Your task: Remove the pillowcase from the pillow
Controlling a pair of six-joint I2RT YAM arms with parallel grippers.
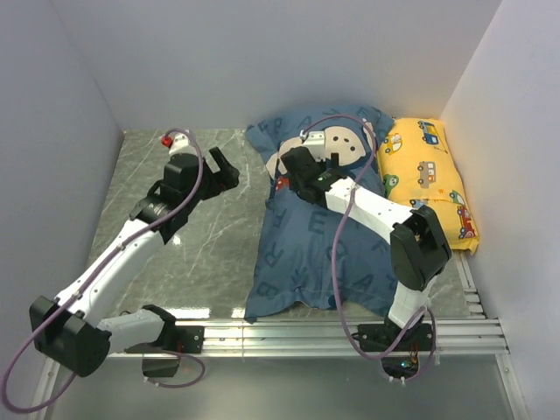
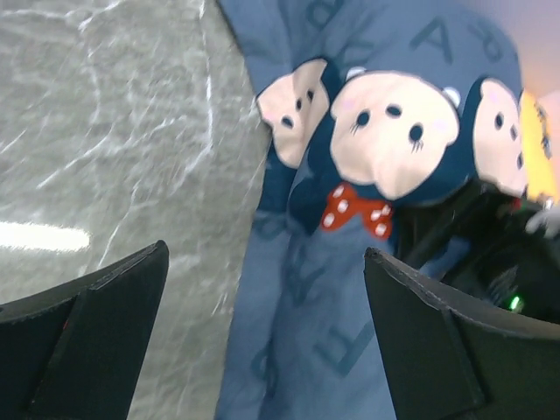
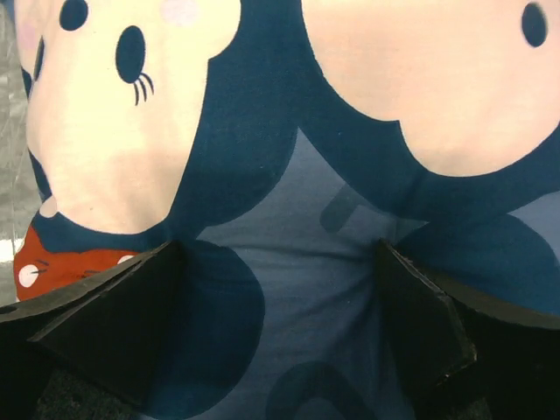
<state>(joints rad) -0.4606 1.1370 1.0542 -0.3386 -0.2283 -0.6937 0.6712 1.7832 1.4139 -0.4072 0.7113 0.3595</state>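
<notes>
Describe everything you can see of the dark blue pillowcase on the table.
The pillowcase is soft dark blue cloth printed with faint letters, cream cartoon faces and a red spotted bow. It looks stuffed plump and lies flat on the grey table, its far right edge against a yellow pillow. The right end effector, open, presses its far half; the left end effector, open, hovers apart beside its left edge.

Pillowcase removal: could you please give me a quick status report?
Both tools open. Right tool on pillowcase, left tool beside it over table. Pillowcase still on. Yellow pillow alongside.
</notes>
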